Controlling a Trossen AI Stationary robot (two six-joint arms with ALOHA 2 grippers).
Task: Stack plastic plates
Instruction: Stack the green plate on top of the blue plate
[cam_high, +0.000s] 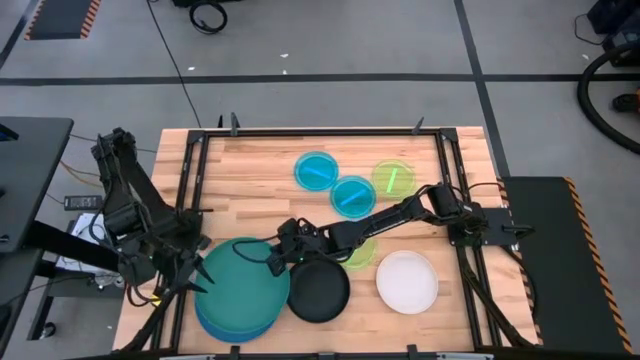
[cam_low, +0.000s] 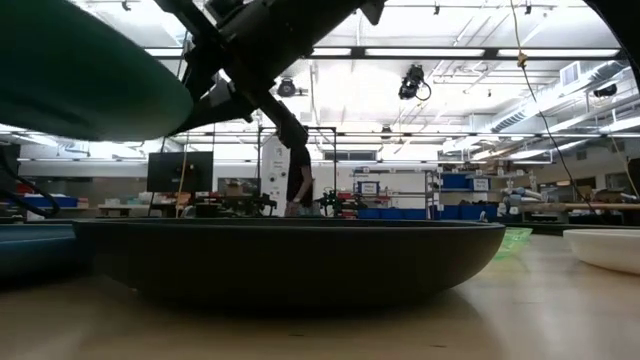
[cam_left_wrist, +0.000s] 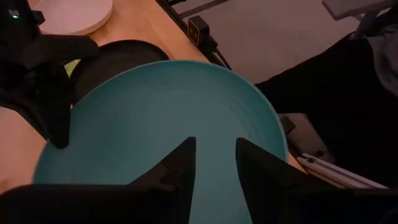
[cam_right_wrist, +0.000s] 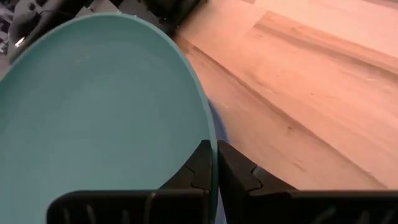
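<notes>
**Operator:** Where was the teal plate when you looked?

**Observer:** Your teal plate (cam_high: 243, 278) was over the blue plate (cam_high: 232, 326) at the table's (cam_high: 250, 165) front left, tilted (in the low view its edge hung above the black plate). Your right gripper (cam_right_wrist: 215, 163) had its fingers pinched on the teal plate's rim, on the side facing the black plate (cam_high: 319, 290).

**Operator:** And my left gripper?

**Observer:** Your left gripper (cam_left_wrist: 213, 163) was at the opposite rim, fingers apart above the plate, with no rim between them.

**Operator:** The other plates?

**Observer:** The black plate lay just beside the teal one, the white plate (cam_high: 407, 281) near it to the right. Two cyan plates (cam_high: 317, 171) sat toward the back, touching each other, a lime green plate (cam_high: 393, 179) beside them, and another lime green plate (cam_high: 362, 252) lay partly under your right arm.
</notes>
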